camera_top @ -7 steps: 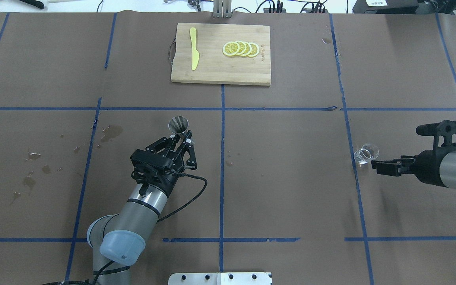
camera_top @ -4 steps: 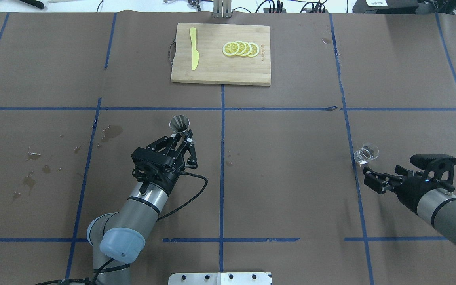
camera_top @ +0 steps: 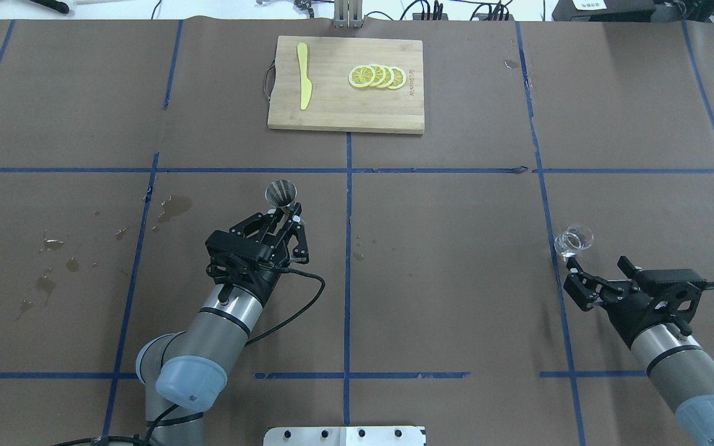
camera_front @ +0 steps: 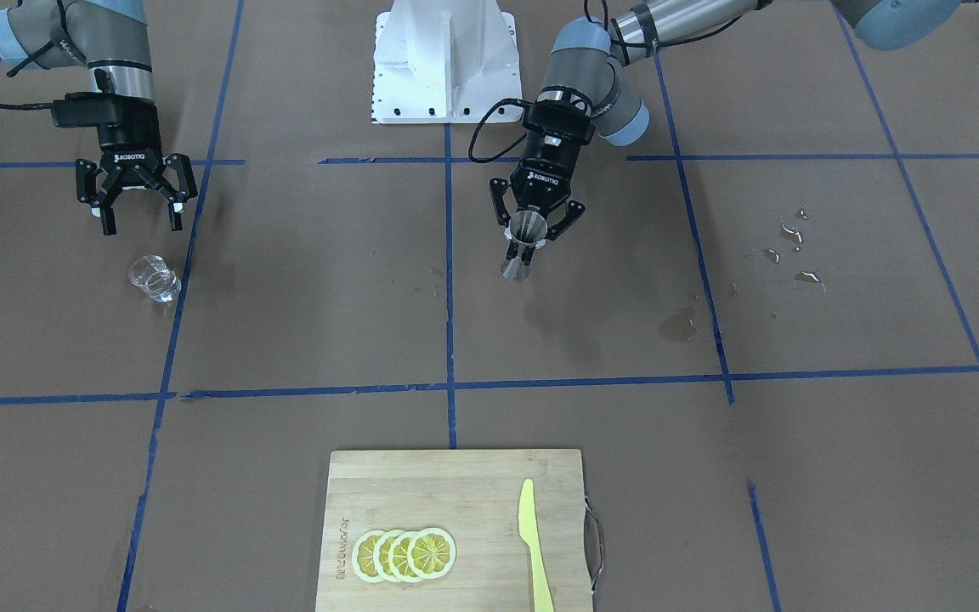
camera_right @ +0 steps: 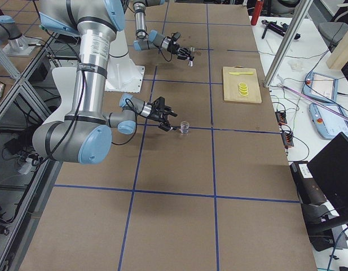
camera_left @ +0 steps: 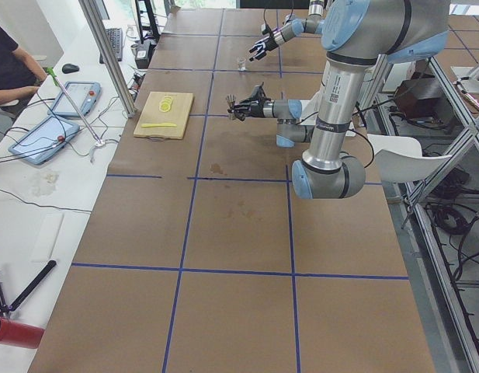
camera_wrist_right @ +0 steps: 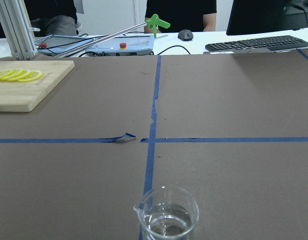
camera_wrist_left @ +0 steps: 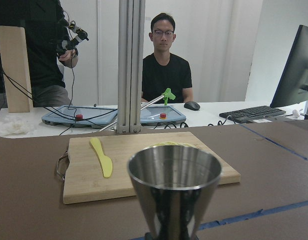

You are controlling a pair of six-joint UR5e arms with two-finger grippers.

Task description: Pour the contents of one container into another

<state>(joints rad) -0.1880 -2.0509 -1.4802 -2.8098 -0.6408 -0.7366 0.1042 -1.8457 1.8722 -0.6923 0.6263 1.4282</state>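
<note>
The one container, a small clear glass cup (camera_top: 574, 240) with a pouring lip and a little clear liquid, stands on the brown paper at the right. It shows close up in the right wrist view (camera_wrist_right: 166, 216). My right gripper (camera_top: 597, 267) is open just behind it, on the robot's side, touching nothing; the front-facing view shows the gripper (camera_front: 141, 225) and the cup (camera_front: 154, 279) apart. The other container, a steel hourglass jigger (camera_top: 281, 193), stands upright. My left gripper (camera_front: 532, 245) is shut on its waist. Its upper cone (camera_wrist_left: 173, 187) fills the left wrist view.
A wooden cutting board (camera_top: 332, 118) at the far middle carries lemon slices (camera_top: 377, 76) and a yellow knife (camera_top: 303, 75). Wet spots (camera_top: 171, 207) mark the paper at the left. Blue tape lines cross the table. People sit beyond the far edge.
My right arm has turned its wrist, so its open fingers now face the glass cup from behind. The left arm and jigger have not moved.
</note>
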